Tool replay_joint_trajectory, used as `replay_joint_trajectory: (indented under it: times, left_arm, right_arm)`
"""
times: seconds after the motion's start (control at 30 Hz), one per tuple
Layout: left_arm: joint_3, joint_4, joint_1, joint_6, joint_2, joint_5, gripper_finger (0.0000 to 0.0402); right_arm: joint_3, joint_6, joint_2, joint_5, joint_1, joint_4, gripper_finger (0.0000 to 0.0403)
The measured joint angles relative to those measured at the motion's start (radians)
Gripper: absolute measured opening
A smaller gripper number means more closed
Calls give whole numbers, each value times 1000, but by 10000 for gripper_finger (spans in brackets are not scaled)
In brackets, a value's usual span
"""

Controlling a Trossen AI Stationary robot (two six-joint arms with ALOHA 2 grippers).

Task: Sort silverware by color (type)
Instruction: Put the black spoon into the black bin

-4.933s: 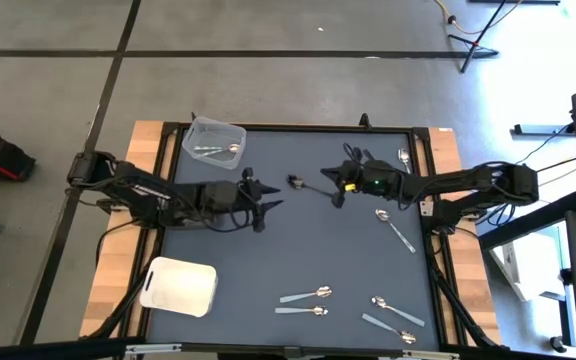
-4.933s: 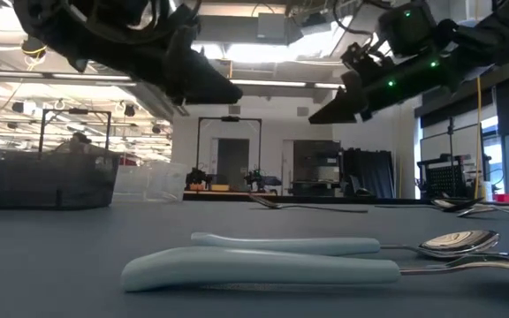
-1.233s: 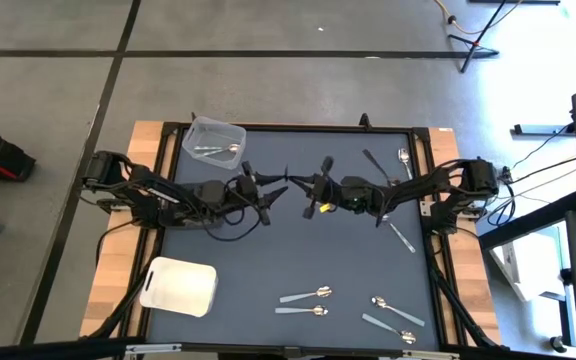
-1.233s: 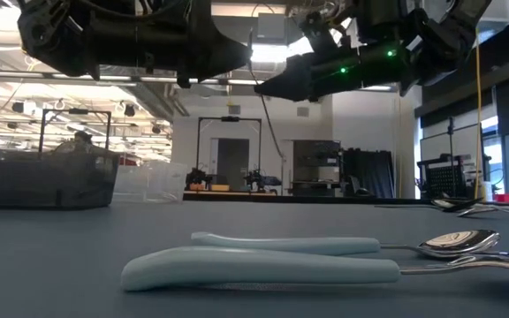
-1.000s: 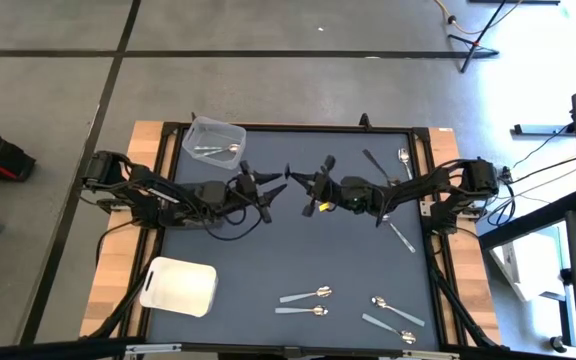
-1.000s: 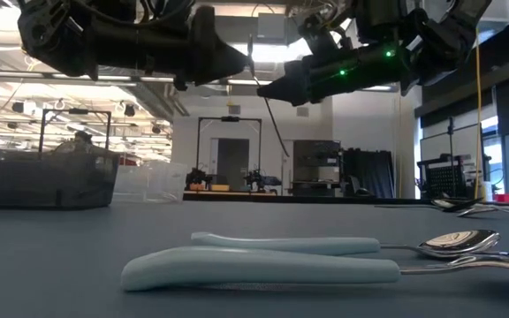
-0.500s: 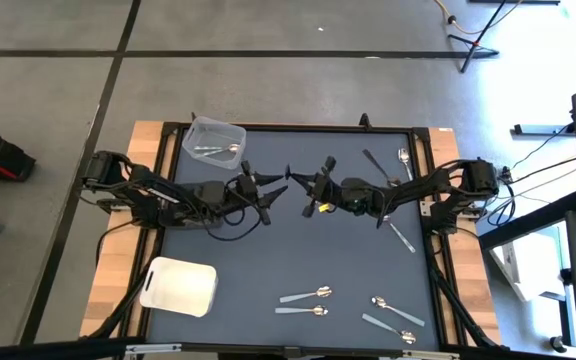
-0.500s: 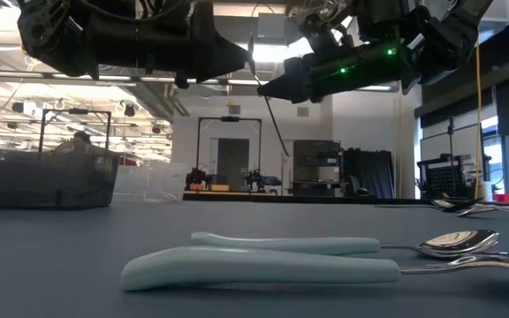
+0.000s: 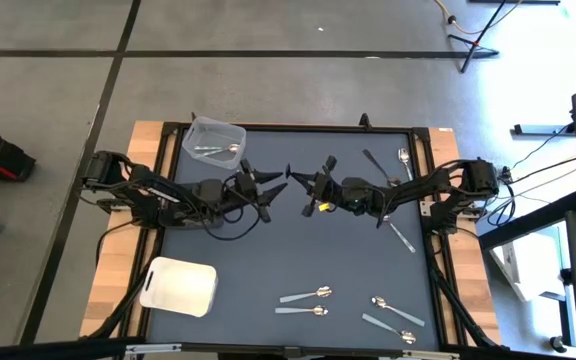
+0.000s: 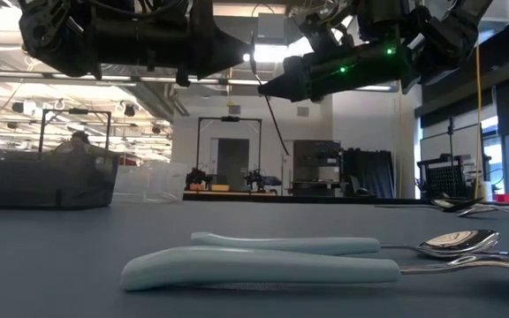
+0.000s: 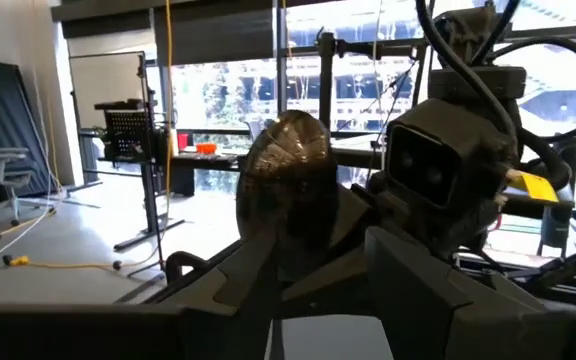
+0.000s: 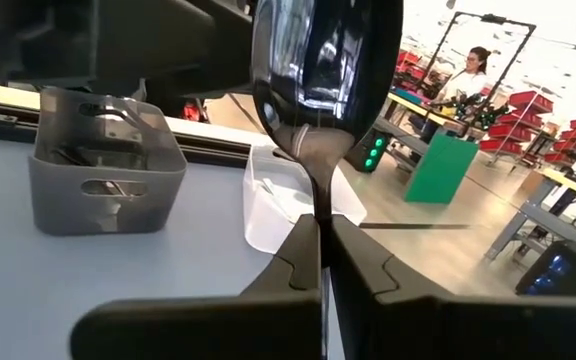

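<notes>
My right gripper (image 9: 306,183) is shut on a dark spoon (image 12: 323,60) above the middle of the table, a little toward the far edge. The spoon's bowl (image 9: 290,172) points up in front of my left gripper (image 9: 271,187). My left gripper is open, and its fingertips stop just short of the bowl (image 11: 288,190). In the low view both grippers (image 10: 254,75) meet high above the table. Several silver spoons (image 9: 318,293) lie flat on the mat near the front right. My right gripper pinches the spoon's thin handle just below the bowl (image 12: 315,215) between its two fingers. The fingers come level from the table's right and cross the upright handle. The spoon is lifted clear of the table, its bowl above the fingertips. The rest of the handle hangs down below them (image 10: 277,132).
A clear tub (image 9: 214,140) holding some spoons stands at the far left. A white tray (image 9: 178,286) lies at the near left. More utensils lie at the far right (image 9: 404,157) and right (image 9: 395,231). Two pale-handled spoons (image 10: 254,261) lie close to the low camera.
My left gripper has risen but barely moved sideways, and its open fingers now stop just short of the spoon's bowl. My right gripper has brought the spoon to it through the air.
</notes>
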Motion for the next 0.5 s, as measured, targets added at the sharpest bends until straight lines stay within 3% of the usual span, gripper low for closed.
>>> replay_joint_trajectory:
  times: [0.3,0.5]
  left_arm:
    - [86,-16,0,51,50,-11,147]
    - [148,-96,-5,105,98,-153,147]
  right_arm:
    - [9,1,-2,2,0,2,0]
    - [9,-1,-2,28,-2,-18,0]
